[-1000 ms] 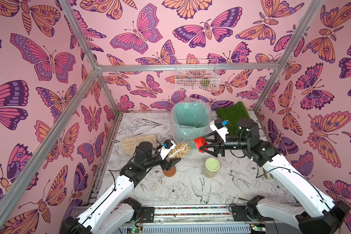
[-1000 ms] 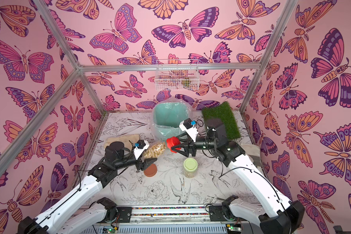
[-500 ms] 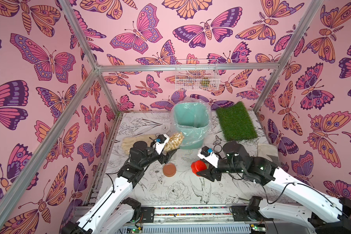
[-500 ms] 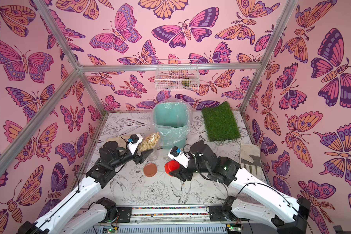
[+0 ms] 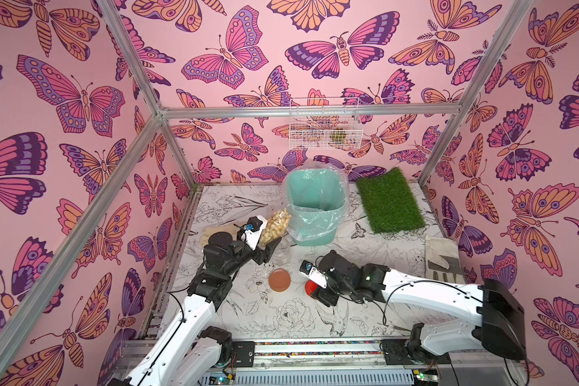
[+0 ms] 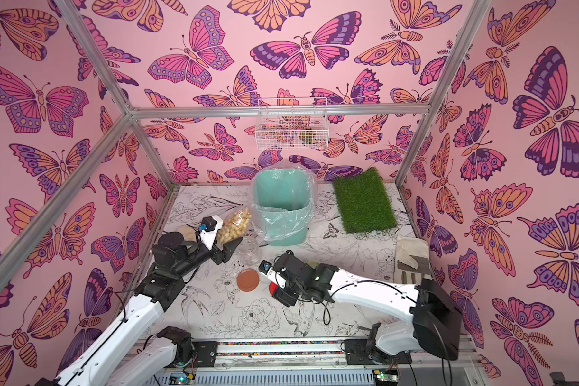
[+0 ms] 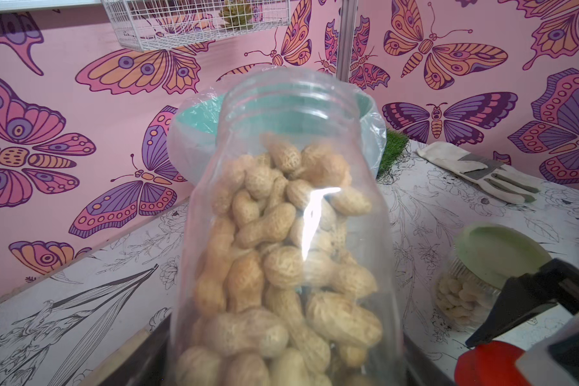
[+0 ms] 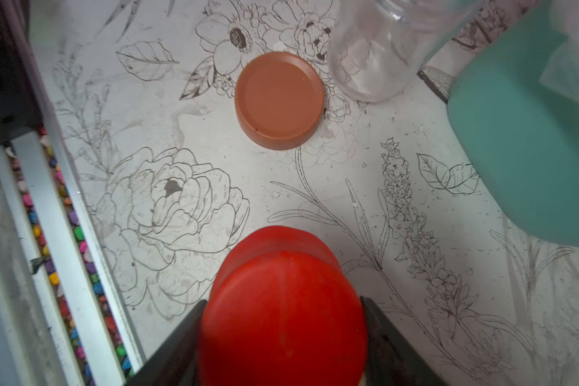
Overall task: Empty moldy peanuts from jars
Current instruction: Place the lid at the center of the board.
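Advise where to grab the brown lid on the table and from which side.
Take the brown lid across its round rim, coming straight down from above. It lies flat on the table, too low for a sideways approach. Probably best to stay clear of the empty jar standing close beside it.

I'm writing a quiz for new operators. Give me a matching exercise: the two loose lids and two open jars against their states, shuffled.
1 brown lid
2 red lid
3 peanut-filled jar
4 empty jar

A held tilted in the left pincer
B lying flat on the table
C standing upright on the table
D gripped by the right pincer

Pairs: 1-B, 2-D, 3-A, 4-C
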